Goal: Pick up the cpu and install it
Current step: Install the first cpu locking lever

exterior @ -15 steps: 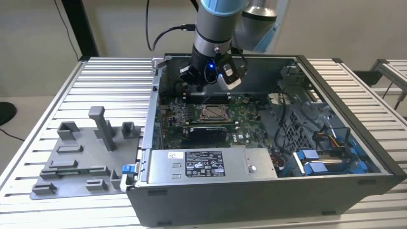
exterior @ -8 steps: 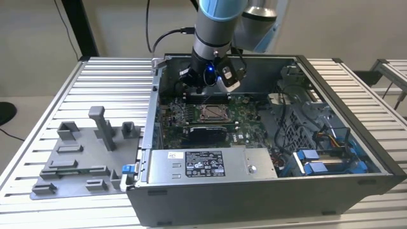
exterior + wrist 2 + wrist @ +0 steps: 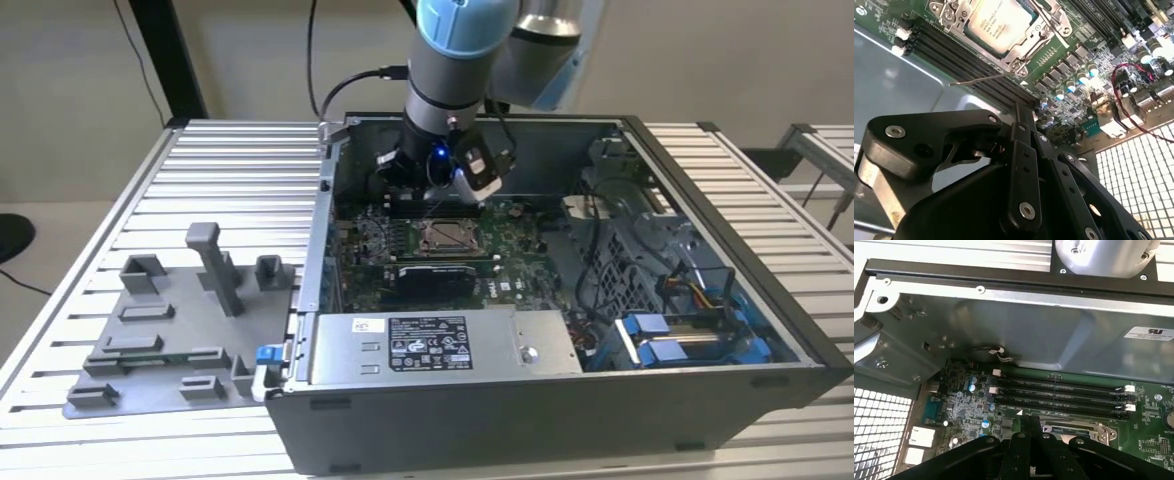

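Note:
The cpu (image 3: 990, 21), a small square chip with a pale silver top, lies flat in the motherboard socket (image 3: 447, 236). A silver metal frame (image 3: 1039, 31) surrounds it, and a thin lever (image 3: 981, 78) sticks out beside it. My gripper (image 3: 1021, 116) hangs just above the board, a short way from the socket toward the case's back wall. Its black fingers (image 3: 1030, 424) are shut together with nothing between them. In the exterior view the arm (image 3: 447, 90) reaches down into the open case, and the gripper (image 3: 434, 198) sits behind the socket.
The open computer case (image 3: 721, 390) lies on a slatted table. A silver box with a white label (image 3: 441, 345) fills its near side, and blue drive brackets (image 3: 667, 335) stand at the exterior view's right. Memory slots (image 3: 1059, 392) run beside the socket. A grey fixture (image 3: 174, 330) sits left of the case.

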